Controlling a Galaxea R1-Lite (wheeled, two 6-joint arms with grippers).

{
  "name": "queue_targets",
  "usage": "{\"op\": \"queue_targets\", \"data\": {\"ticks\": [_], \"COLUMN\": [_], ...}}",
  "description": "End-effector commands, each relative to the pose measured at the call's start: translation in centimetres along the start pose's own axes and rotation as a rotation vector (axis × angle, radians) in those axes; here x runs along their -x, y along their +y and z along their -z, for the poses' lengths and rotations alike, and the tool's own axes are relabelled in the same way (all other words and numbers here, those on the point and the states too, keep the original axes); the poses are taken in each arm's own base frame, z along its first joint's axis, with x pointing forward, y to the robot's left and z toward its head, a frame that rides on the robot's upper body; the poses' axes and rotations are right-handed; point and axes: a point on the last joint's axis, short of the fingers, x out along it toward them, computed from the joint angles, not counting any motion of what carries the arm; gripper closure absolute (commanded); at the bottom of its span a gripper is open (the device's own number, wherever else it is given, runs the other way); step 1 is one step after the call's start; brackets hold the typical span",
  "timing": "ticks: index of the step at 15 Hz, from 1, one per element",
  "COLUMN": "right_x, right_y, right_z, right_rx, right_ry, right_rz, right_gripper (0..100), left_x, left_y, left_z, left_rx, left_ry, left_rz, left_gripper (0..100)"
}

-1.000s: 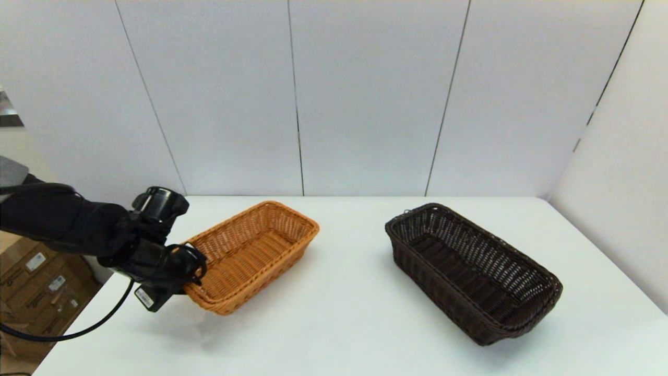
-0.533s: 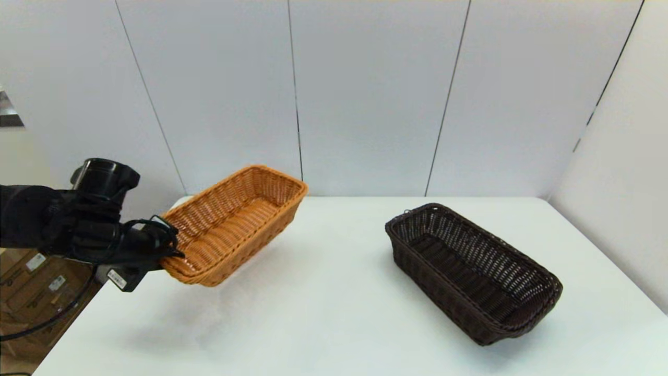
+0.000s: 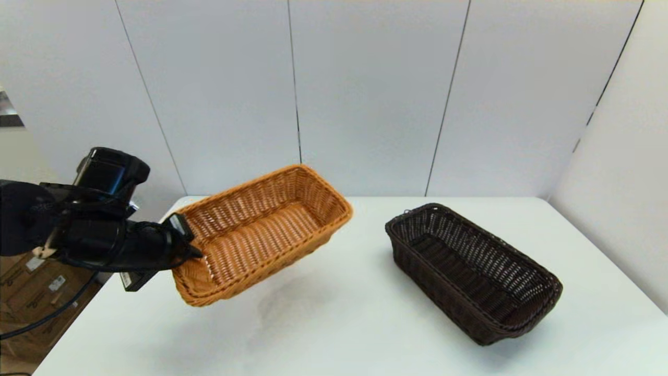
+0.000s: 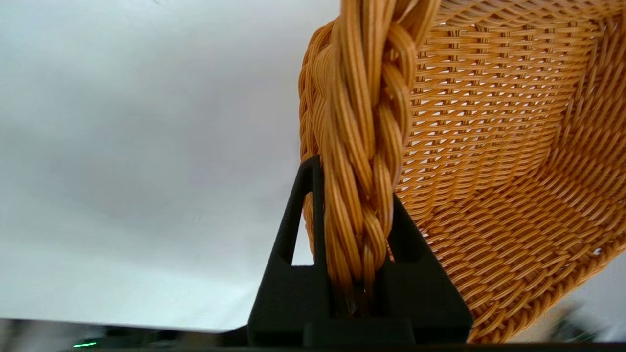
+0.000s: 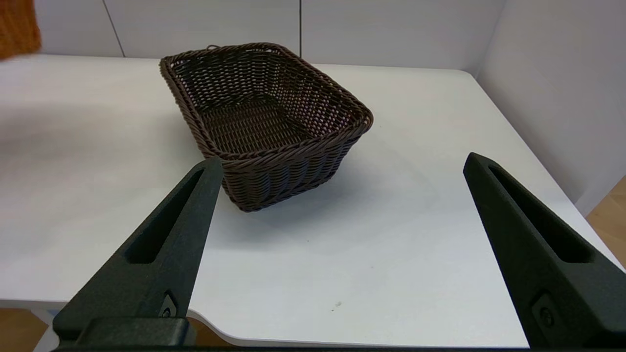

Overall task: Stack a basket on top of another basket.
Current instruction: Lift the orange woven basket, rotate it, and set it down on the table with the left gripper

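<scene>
The orange-tan basket (image 3: 261,235) hangs tilted above the left part of the table, its far end higher. My left gripper (image 3: 190,251) is shut on the braided rim of its near short end; the left wrist view shows the rim (image 4: 364,146) pinched in the gripper (image 4: 352,186). The dark brown basket (image 3: 469,266) rests on the table at the right, apart from the orange one. In the right wrist view my right gripper (image 5: 342,159) is open and holds nothing, well above the table's near edge, with the dark basket (image 5: 264,117) beyond it. That arm is outside the head view.
The white table (image 3: 339,324) carries only the dark basket. Grey wall panels (image 3: 365,104) stand behind it and a side wall (image 3: 626,183) runs along its right edge. Cardboard boxes (image 3: 31,292) sit on the floor past the left edge.
My left gripper has lifted the orange-tan basket off the table. The dark basket has not moved.
</scene>
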Motion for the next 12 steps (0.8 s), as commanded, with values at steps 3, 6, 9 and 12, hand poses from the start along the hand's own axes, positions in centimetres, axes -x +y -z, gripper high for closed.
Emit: {"op": "queue_targets", "data": {"ticks": [3, 6, 9, 12], "right_x": [0.0, 0.0, 0.0, 0.0], "right_y": [0.0, 0.0, 0.0, 0.0], "right_z": [0.0, 0.0, 0.1, 0.0], "right_rx": [0.001, 0.002, 0.002, 0.002], "right_ry": [-0.001, -0.001, 0.001, -0.001], "right_rz": [-0.001, -0.001, -0.001, -0.001], "right_gripper": [0, 0, 0, 0], "left_x": [-0.5, -2.3, -3.7, -6.2], "left_y": [0.0, 0.0, -1.1, -2.0], "left_z": [1.6, 1.8, 1.5, 0.6], "left_rx": [-0.260, -0.367, -0.402, -0.387], "left_ry": [0.110, 0.168, 0.216, 0.241], "left_rz": [-0.057, -0.073, -0.020, -0.025], "left_gripper": [100, 100, 100, 100]}}
